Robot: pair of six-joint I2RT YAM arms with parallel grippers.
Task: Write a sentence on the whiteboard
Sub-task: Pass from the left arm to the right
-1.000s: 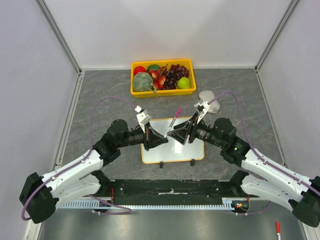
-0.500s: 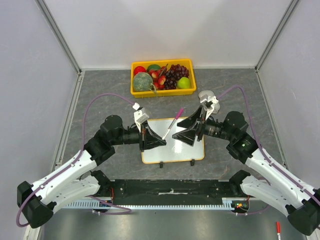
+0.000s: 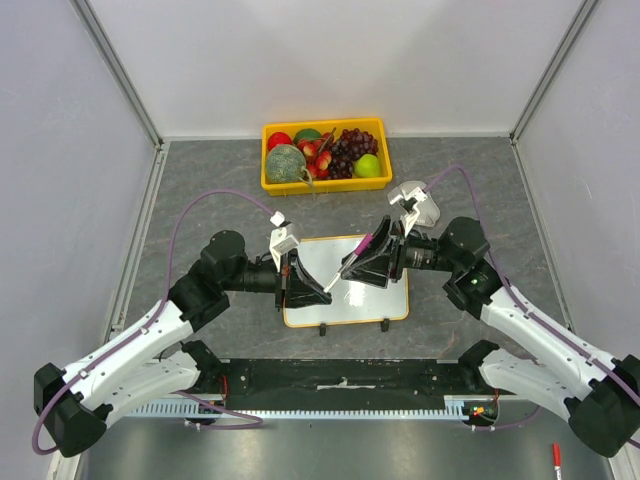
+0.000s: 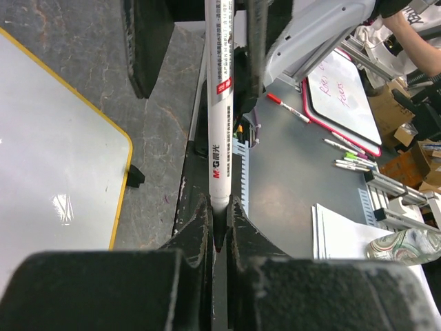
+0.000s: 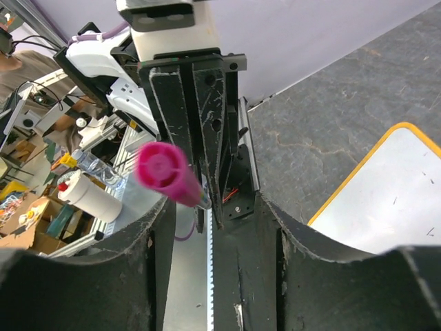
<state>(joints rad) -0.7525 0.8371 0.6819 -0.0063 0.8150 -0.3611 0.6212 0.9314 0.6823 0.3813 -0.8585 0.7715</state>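
Whiteboard (image 3: 365,300) position: flat on the grey stone-pattern table (image 3: 470,170), at the centre, just beyond the arm bases. It is well apart from the yellow fruit tray (image 3: 325,186), which stands at the far edge. The board has rounded corners and a thin yellow-orange rim. Two small black clips (image 3: 322,328) sit against its near edge. The visible surface is white, with a few small dark specks in the right wrist view.

Left gripper (image 4: 219,221): the jaws are fully closed on the tail end of a white-barrelled marker (image 4: 220,124). In the left wrist view the barrel runs straight out from between the fingertips. From above, the left gripper is over the left half of the board, and the marker slants from it toward the right and far side.

Right gripper (image 5: 213,214): the jaws stand partly apart, with a gap wider than the marker. The marker's pink cap (image 5: 165,172) lies within this gap, close to one finger (image 5: 160,262). Contact between cap and finger cannot be determined. The other finger is clear of the cap. From above, the right gripper is over the right half of the board and faces the left gripper.

Red marker (image 3: 556,458): lying on the metal surface at the near right, outside the table area.
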